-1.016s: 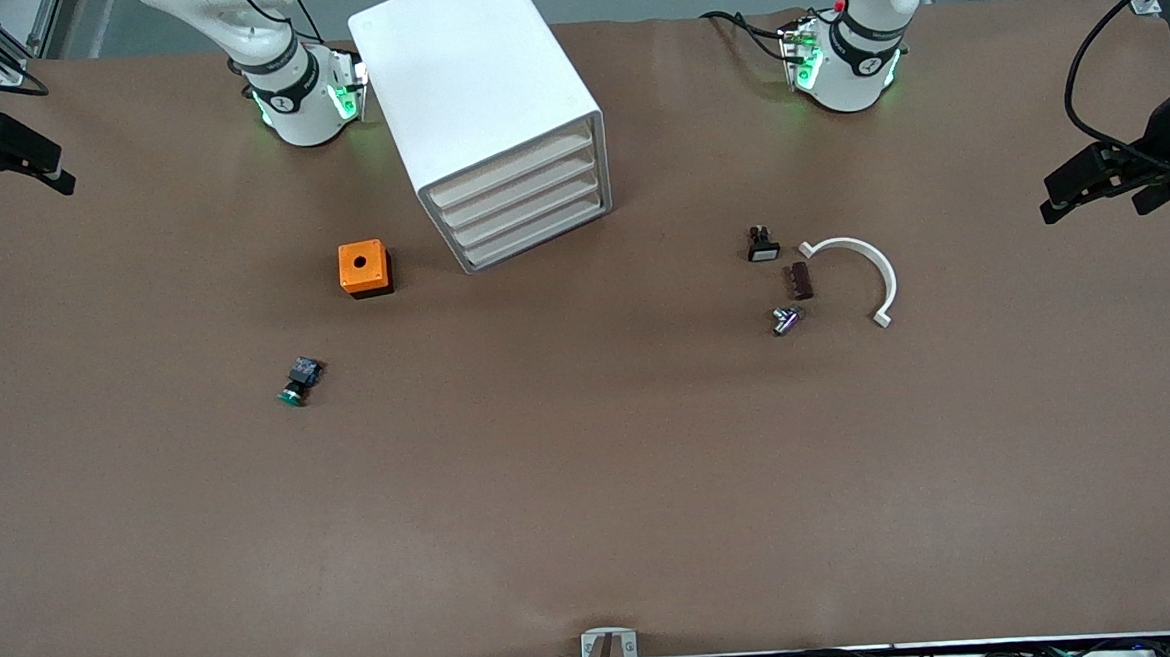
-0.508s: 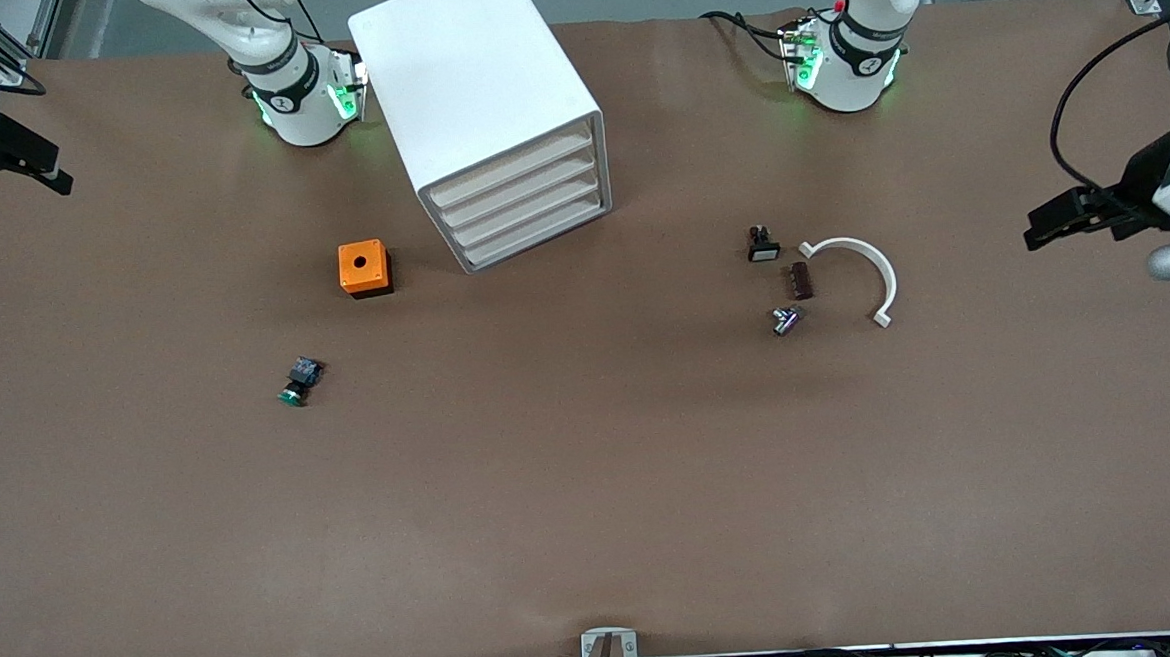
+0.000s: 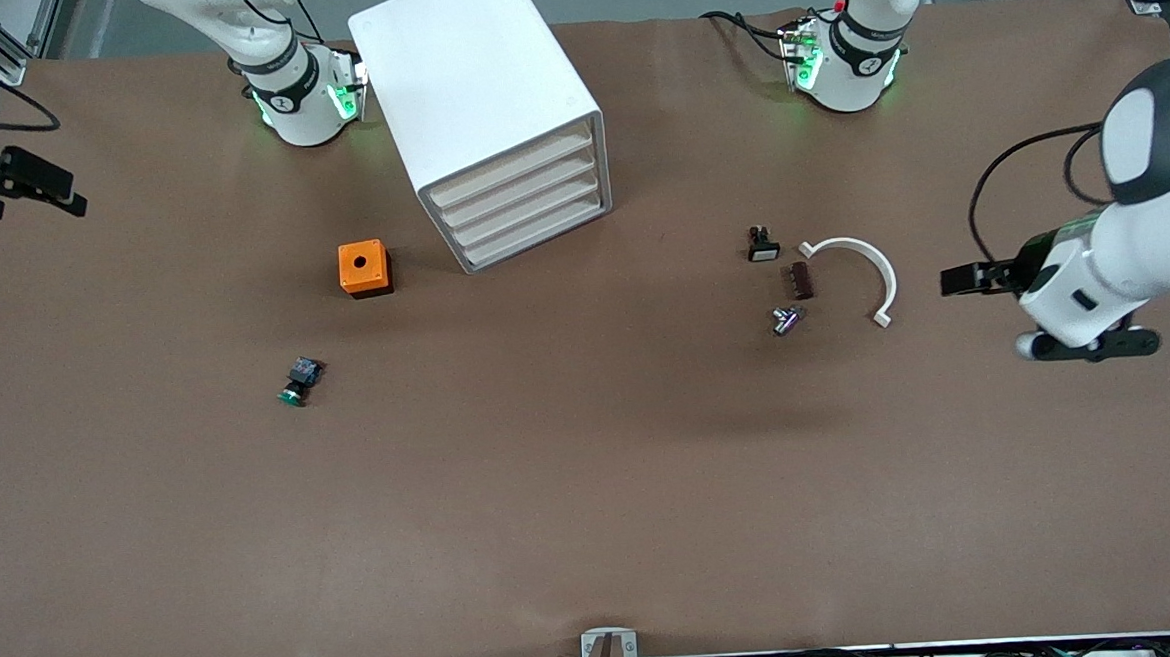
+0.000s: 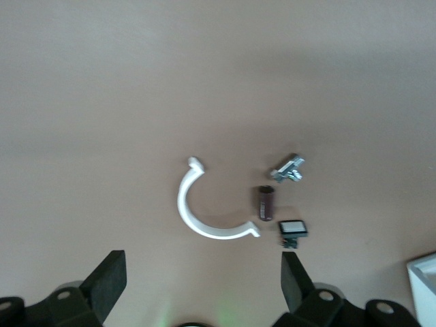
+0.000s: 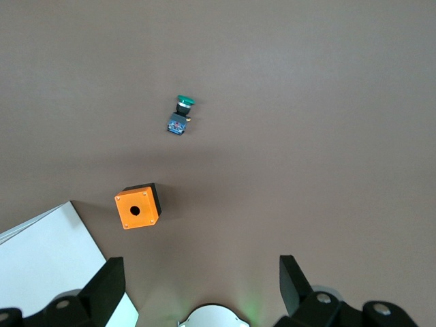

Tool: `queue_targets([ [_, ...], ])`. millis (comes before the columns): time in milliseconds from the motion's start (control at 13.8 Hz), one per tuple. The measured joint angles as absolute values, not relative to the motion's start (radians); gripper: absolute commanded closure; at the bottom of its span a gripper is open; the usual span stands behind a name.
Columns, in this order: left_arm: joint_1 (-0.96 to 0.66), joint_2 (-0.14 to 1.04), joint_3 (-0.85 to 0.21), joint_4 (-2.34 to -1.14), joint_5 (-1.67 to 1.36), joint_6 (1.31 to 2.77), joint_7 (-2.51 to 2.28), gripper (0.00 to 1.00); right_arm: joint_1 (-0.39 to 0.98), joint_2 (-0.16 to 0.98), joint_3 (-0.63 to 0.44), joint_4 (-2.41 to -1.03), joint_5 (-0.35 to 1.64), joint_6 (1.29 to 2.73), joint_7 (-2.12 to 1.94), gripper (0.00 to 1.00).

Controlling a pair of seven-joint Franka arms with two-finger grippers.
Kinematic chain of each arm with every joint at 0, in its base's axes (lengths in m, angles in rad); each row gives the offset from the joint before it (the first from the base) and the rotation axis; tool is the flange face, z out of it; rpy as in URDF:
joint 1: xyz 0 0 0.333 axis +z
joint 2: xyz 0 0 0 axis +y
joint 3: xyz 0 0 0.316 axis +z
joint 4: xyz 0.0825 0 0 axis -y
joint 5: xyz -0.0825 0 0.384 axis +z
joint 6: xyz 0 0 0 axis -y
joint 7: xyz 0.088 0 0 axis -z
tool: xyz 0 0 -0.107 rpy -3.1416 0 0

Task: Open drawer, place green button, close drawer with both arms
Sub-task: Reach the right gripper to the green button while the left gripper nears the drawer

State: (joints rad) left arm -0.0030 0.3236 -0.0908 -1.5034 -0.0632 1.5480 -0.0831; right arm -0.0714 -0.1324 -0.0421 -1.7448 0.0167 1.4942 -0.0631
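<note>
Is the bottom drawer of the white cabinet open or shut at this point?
Shut. The drawer sits flush with the three above it in the cabinet front, nothing pulled out. Neither gripper is near it.

The left arm reaches in from the worktop's edge at its own end, its forearm bent low over the worktop; the left gripper hangs in the air with its fingers spread wide and nothing between them; the right gripper hovers at the right arm's end of the worktop, fingers likewise wide apart and empty.
</note>
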Motion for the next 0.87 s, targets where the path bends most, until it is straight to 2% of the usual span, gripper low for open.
queue_targets([
  [435, -0.033, 0.469, -0.093, -1.499, -0.236, 1.679, -0.246, 0.00, -0.124, 0.050, -0.047, -1.688, 0.016, 1.520, -0.065, 0.00],
  [653, -0.112, 0.523, -0.097, -1.498, -0.238, 1.751, -0.444, 0.00, -0.124, 0.067, -0.041, -1.696, 0.016, 1.560, -0.009, 0.00],
  [871, -0.174, 0.551, -0.098, -1.494, -0.238, 1.761, -0.644, 0.00, -0.116, 0.067, -0.030, -1.784, 0.016, 1.697, 0.100, 0.00],
])
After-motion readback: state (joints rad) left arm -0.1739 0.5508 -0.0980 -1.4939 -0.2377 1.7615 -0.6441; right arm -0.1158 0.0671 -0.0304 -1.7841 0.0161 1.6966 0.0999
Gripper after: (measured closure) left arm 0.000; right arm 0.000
